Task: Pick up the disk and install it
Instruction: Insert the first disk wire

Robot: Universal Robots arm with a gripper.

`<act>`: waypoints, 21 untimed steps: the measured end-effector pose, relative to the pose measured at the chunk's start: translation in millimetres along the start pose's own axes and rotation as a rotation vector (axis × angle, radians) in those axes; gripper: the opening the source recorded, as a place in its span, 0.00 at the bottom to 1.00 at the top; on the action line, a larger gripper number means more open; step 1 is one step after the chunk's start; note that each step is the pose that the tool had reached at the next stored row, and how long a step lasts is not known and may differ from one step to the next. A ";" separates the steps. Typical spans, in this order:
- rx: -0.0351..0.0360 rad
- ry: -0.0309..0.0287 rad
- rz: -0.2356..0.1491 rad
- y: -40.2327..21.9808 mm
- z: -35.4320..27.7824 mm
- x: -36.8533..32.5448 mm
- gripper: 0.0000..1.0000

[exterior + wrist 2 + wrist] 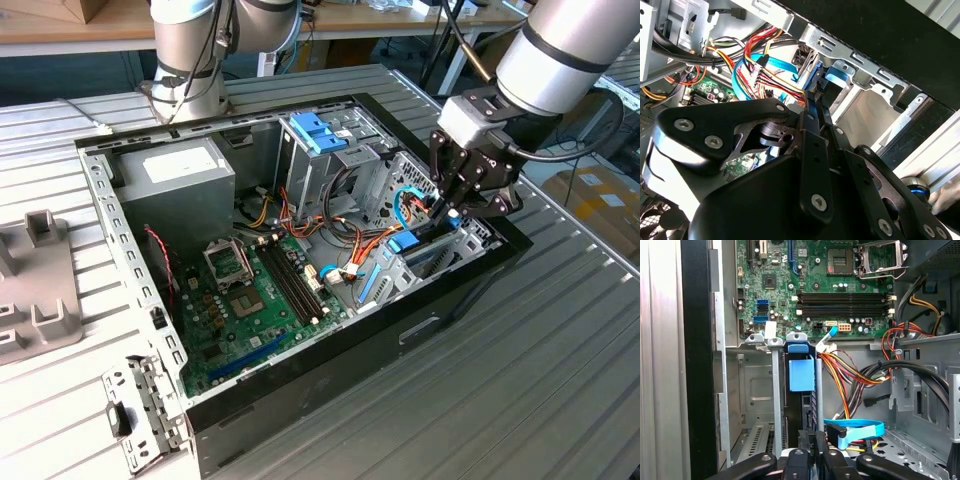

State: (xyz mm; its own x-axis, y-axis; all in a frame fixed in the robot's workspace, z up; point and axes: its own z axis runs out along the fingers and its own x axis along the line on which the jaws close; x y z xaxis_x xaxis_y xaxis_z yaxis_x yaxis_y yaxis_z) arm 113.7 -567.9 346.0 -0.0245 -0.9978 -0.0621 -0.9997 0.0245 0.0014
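The disk [405, 243] stands on edge in the metal bay at the front corner of the open computer case [100, 210], on the exterior view's right. Its blue tab [801, 374] and dark body show in the first wrist view between two grey bay walls. My gripper [447, 213] reaches down into the bay from above. Its black fingers [820, 450] lie close together on the dark edge of the disk. In the second wrist view the gripper [815, 97] ends right beside the disk's blue rail [832, 80].
Orange, red and blue cables [350, 240] run next to the bay. The motherboard [250, 300] covers the case floor, with a grey power supply [175, 175] and a light-blue clip [318, 132] at the back. Another arm's base [190, 60] stands behind the case. A grey fixture [35, 290] lies at the exterior view's left.
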 end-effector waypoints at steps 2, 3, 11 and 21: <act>0.0000 -0.0005 -0.001 -0.1 -0.8 0.0 0.16; 0.0000 -0.0003 -0.001 -0.2 -2.1 -0.2 0.16; -0.0026 0.0001 -0.001 -0.3 -3.9 -0.3 0.16; -0.0074 0.0004 -0.007 -1.4 -1.0 0.4 0.16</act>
State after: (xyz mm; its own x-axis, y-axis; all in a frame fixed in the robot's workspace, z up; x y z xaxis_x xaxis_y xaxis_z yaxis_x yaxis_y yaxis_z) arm 115.0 -568.4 347.0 -0.0176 -0.9979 -0.0617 -0.9998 0.0171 0.0084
